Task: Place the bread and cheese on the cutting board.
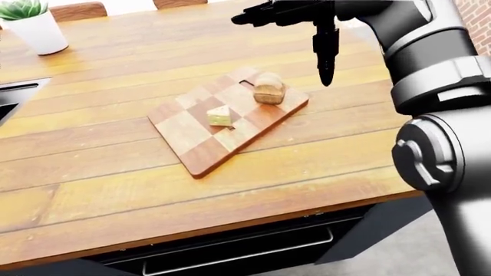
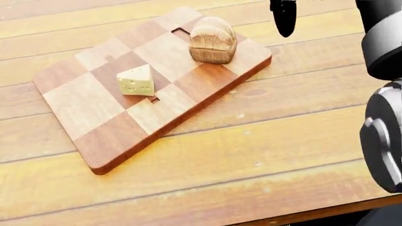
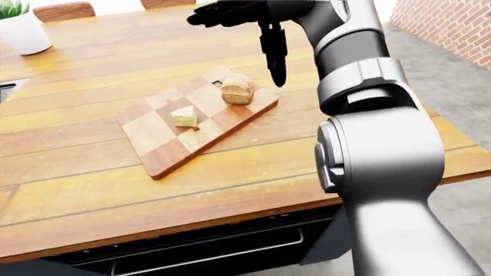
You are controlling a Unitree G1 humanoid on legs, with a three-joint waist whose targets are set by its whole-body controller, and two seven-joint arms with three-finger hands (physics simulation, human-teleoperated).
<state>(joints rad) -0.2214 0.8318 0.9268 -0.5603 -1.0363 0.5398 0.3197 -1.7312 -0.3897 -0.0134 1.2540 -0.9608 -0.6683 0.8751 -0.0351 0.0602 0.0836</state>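
The checkered wooden cutting board [image 2: 81, 103] lies at an angle on the wooden counter. A pale wedge of cheese [image 2: 136, 81] stands near the board's middle. The small brown bread loaf [image 2: 213, 40] sits on the board's upper right corner. My right hand [image 1: 285, 40] hovers above and to the right of the loaf, open and holding nothing, its fingers [image 1: 253, 12] stretched left and one finger [image 2: 284, 21] hanging down. It touches neither food item. My left hand does not show in any view.
A potted plant in a white pot [image 1: 34, 29] stands at the counter's top left. A dark recessed sink or stove [image 1: 11, 98] cuts in at the left edge. Chair backs [image 1: 76, 10] line the top. The counter's near edge [image 1: 230, 227] has a drawer below it.
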